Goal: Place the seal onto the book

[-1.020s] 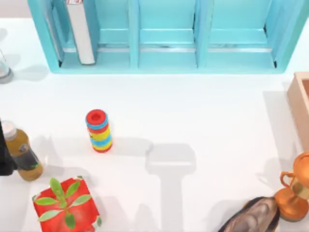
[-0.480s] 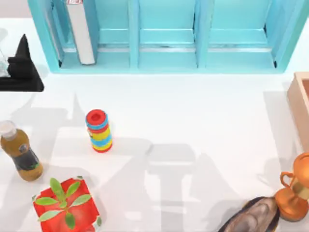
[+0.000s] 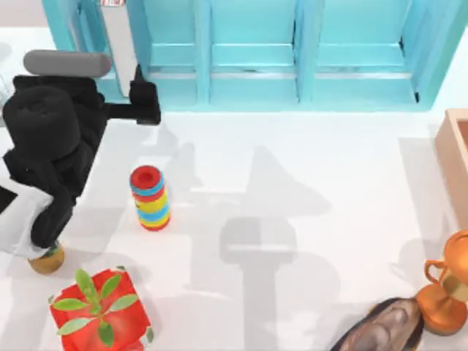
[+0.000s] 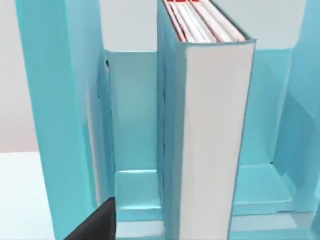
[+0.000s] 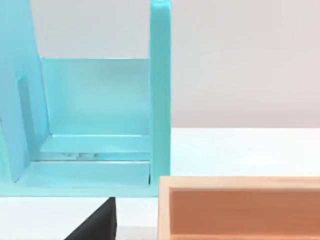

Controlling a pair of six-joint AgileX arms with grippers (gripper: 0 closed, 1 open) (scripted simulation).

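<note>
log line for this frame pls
left arm: at shelf, gripper facing upright book in left compartment | right arm: parked by wooden box | seal: not on book

The left arm (image 3: 47, 150) has a matte black body built from rounded, bulky housings. A grey cylinder (image 3: 67, 63) lies across its upper end. A white sleeve section (image 3: 18, 223) covers its lower part near the table's left edge. Its gripper (image 3: 144, 102) is black, with flat, blocky fingers. A dark wedge-shaped fingertip (image 4: 97, 225) appears in the left wrist view. A similar black tip (image 5: 95, 222) appears in the right wrist view.
</note>
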